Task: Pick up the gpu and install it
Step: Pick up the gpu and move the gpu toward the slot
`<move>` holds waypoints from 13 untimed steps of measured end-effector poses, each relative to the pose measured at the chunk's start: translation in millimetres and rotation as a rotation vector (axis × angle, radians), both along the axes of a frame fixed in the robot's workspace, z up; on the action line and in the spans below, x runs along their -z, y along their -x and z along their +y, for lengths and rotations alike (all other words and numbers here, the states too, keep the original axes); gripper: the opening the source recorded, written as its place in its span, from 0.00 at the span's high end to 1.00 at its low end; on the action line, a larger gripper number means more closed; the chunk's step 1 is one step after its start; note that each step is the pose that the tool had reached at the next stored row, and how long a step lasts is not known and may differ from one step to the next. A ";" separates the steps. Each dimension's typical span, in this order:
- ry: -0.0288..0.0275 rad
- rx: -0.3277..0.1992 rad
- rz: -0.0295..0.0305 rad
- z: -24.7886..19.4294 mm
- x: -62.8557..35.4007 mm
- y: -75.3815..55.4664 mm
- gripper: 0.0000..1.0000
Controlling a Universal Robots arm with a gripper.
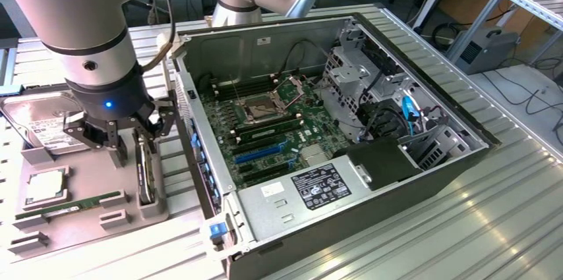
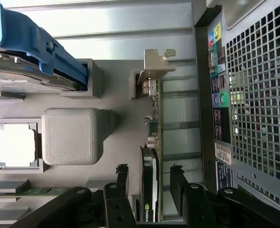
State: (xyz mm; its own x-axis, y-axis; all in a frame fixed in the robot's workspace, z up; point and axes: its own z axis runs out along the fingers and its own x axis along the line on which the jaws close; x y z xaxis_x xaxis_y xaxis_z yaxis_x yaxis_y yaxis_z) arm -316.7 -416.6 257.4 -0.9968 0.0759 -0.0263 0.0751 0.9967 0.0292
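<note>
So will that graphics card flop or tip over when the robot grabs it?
Probably stiff: the graphics card is a flat board with a metal bracket. It stands on its thin edge in the grey tray, so a sideways nudge might tip it. Likely fragile, with bare little parts along the board.

Two robot arms (image 1: pixel 88 29), one gpu (image 1: pixel 146 174), one hard drive (image 1: pixel 37 120), one processor chip (image 1: pixel 46 186), one green memory stick (image 1: pixel 70 206) (all four parts on one grey holder tray (image 1: pixel 88 235)), one open computer case (image 1: pixel 237 43).
</note>
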 end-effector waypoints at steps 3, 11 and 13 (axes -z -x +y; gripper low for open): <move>0.0022 0.000 -0.0002 1.9 3.4 0.0 0.52; 0.0032 0.000 -0.0001 2.3 10.6 0.0 0.52; 0.0032 0.000 0.0000 2.3 11.9 0.0 0.52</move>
State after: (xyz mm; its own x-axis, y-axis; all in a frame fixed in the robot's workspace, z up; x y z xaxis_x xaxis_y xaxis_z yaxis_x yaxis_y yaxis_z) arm -316.7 -414.3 245.5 -0.9968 0.0757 -0.0266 0.0750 0.9968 0.0261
